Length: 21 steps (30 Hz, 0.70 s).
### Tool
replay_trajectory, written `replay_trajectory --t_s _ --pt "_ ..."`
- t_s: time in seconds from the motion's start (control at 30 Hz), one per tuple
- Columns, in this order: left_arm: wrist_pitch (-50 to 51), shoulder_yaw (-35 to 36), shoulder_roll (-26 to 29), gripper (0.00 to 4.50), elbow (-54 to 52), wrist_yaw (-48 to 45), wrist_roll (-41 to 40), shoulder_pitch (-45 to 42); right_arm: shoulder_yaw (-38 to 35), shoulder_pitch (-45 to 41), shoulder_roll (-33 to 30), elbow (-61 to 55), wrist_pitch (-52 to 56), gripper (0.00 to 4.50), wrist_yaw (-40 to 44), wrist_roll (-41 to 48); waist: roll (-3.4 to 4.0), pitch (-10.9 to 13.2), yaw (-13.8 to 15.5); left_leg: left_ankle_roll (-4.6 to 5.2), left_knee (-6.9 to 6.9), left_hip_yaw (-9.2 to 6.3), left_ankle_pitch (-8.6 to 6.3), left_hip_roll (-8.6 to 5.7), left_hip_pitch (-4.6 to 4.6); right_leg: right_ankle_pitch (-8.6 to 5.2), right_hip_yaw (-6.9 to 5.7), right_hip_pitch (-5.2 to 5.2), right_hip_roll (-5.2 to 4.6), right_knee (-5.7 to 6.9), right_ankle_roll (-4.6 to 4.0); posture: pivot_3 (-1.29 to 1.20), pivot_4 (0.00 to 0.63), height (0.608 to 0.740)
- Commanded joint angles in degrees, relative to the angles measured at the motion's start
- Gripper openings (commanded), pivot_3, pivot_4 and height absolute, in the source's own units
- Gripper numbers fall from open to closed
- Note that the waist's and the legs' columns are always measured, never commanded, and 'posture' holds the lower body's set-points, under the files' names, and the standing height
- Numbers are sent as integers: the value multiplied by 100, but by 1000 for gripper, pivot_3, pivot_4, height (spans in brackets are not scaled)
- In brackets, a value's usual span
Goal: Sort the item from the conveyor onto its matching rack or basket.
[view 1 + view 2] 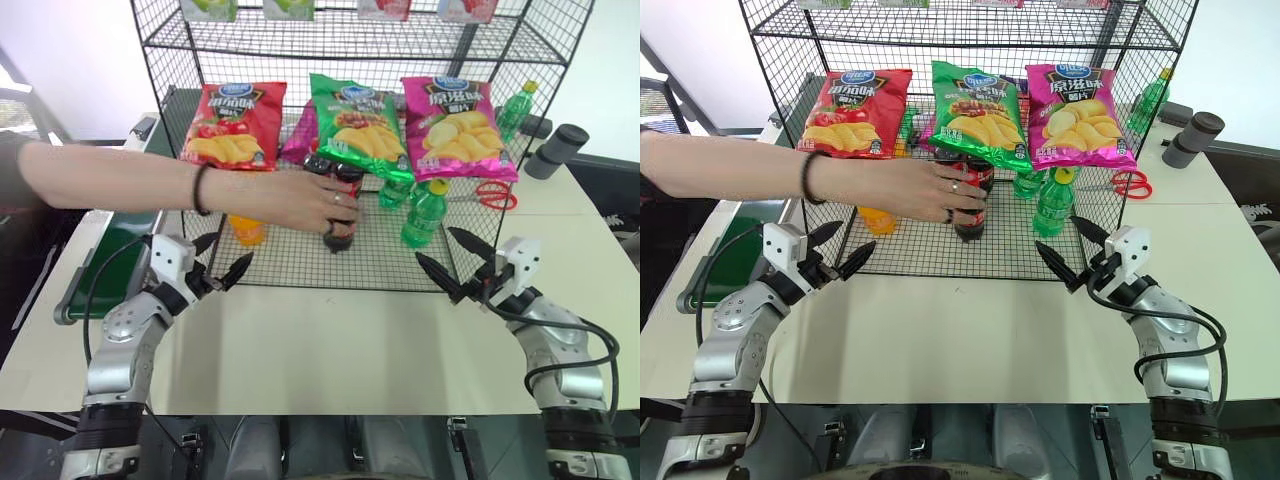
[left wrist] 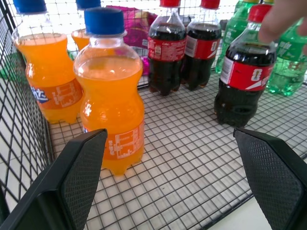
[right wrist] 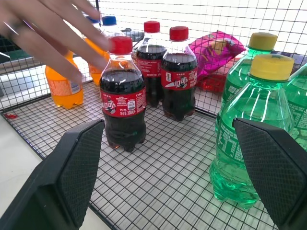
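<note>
The item, a small cola bottle (image 3: 123, 96) with a red cap and red label, stands upright in the low mesh basket (image 1: 300, 262) at the bottom of the black wire rack. A person's hand (image 1: 312, 200) reaches in from the left, its fingers on the bottle's cap. My left gripper (image 1: 228, 257) hangs open in front of the basket's left front edge, holding nothing. My right gripper (image 1: 436, 246) is open and bare too, at the basket's right front corner. The dark green conveyor (image 1: 105, 250) runs along the table's left side, partly behind the person's arm.
Two more cola bottles (image 3: 165, 72), orange soda bottles (image 2: 109, 91) and green bottles (image 3: 249, 124) stand in the basket. Three chip bags (image 1: 350, 125) lean above them. Red scissors (image 1: 492, 193) and a dark grey cylinder (image 1: 556, 150) lie at the right. The white table (image 1: 330, 340) spreads in front.
</note>
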Motion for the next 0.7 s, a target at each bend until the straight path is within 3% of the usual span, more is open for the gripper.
replay_trajectory --t_s 0.03,0.7 --pt "-139 -114 -52 4500 -67 -24 59 9 -144 77 110 54 -226 4447 -51 26 0 0 0 0 0 0 0 0 0 0 0 0 0 0 0 0 150 740" --pt "96 -21 -39 4500 -247 46 -57 230 -32 215 95 69 -315 4447 22 -86 1 -1 -7 0 0 0 0 0 2 0 1 0 -1 3 0 0 150 740"
